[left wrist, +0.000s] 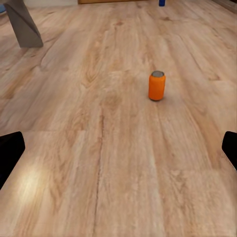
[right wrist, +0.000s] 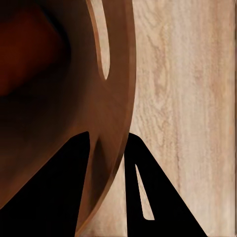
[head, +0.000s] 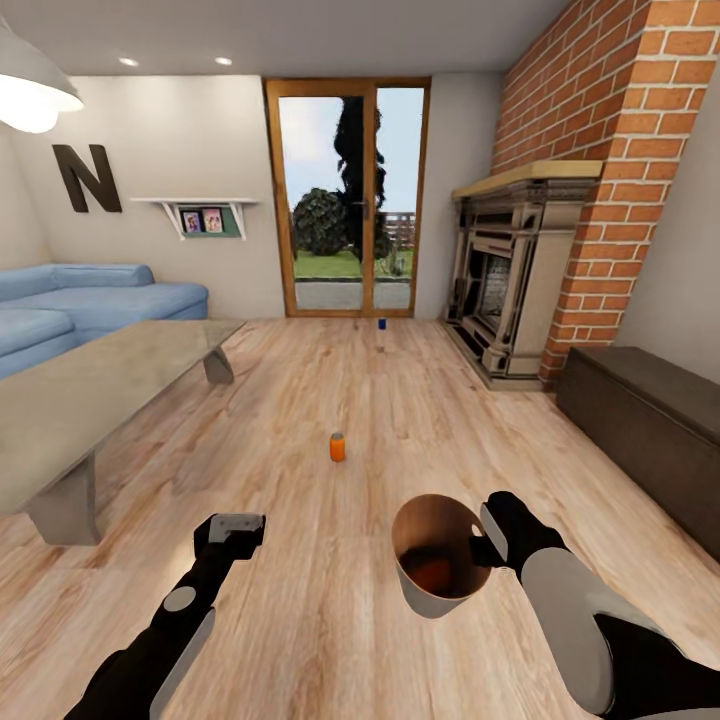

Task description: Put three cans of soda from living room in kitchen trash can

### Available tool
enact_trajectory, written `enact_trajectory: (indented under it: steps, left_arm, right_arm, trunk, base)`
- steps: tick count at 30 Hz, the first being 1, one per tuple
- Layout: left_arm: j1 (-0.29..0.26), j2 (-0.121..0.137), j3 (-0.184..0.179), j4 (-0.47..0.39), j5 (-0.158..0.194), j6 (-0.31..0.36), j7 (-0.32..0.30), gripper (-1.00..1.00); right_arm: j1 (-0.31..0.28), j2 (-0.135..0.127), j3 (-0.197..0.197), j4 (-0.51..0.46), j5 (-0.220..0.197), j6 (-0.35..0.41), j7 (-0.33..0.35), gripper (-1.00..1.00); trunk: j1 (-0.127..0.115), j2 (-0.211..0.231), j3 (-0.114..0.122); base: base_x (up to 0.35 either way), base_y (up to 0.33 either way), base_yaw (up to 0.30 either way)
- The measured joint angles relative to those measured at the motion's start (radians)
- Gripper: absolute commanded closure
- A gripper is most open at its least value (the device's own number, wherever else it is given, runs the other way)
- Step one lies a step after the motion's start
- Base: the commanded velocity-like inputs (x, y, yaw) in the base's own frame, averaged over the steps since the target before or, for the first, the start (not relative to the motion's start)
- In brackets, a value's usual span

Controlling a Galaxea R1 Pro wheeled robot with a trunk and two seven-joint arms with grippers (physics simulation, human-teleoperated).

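Now the orange can (left wrist: 157, 85) stands upright on the floor, straight ahead of the open, empty left pincer (head: 238, 527), the nearer one. Beside it, the right pincer (head: 487, 548) clamps the trash can (head: 437, 592) rim.

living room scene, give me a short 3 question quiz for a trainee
1. True or false: the orange can stands upright on the floor.
2. What is the right gripper shut on? A) sofa B) bin C) table
3. Fill in: the blue can stands near the ___ door.

Key: 1 true; 2 B, its fingers pinch the bin's rim; 3 glass. The left gripper is open and empty.
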Motion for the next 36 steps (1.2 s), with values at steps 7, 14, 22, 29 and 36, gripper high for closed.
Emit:
enact_trajectory:
  steps: [7,14,22,29,36]
  left_arm:
    - [0.0,0.0,0.0,0.0,0.0,0.001,0.0,-1.0]
    - [0.0,0.0,0.002,0.001,0.0,0.008,-0.001,-1.0]
    - [0.0,0.001,0.003,0.063,0.004,0.006,-0.005,-1.0]
    - [0.0,0.001,0.002,0.075,0.003,0.005,-0.005,-1.0]
    - [0.0,0.001,0.002,0.076,0.003,0.01,-0.006,-1.0]
  right_arm:
    - [0.0,0.0,-0.002,0.0,0.0,0.0,-0.001,1.0]
    - [0.0,0.0,-0.002,0.0,-0.001,0.0,0.0,1.0]
    - [0.0,0.0,-0.003,0.0,-0.004,0.0,0.001,1.0]
    - [0.0,-0.001,-0.002,0.0,0.0,0.0,0.0,1.0]
    - [0.0,-0.001,0.0,0.0,0.001,0.0,-0.001,1.0]
  trunk:
    - [0.0,0.0,-0.009]
    - [0.0,0.0,-0.02]
    - [0.0,0.0,-0.031]
    - [0.0,0.0,-0.037]
    - [0.0,0.0,-0.043]
  base:
    - [0.307,-0.104,-0.038]
    - [0.32,-0.008,-0.083]
    - [0.302,0.147,-0.119]
    - [0.291,0.196,-0.118]
    - [0.29,0.201,-0.066]
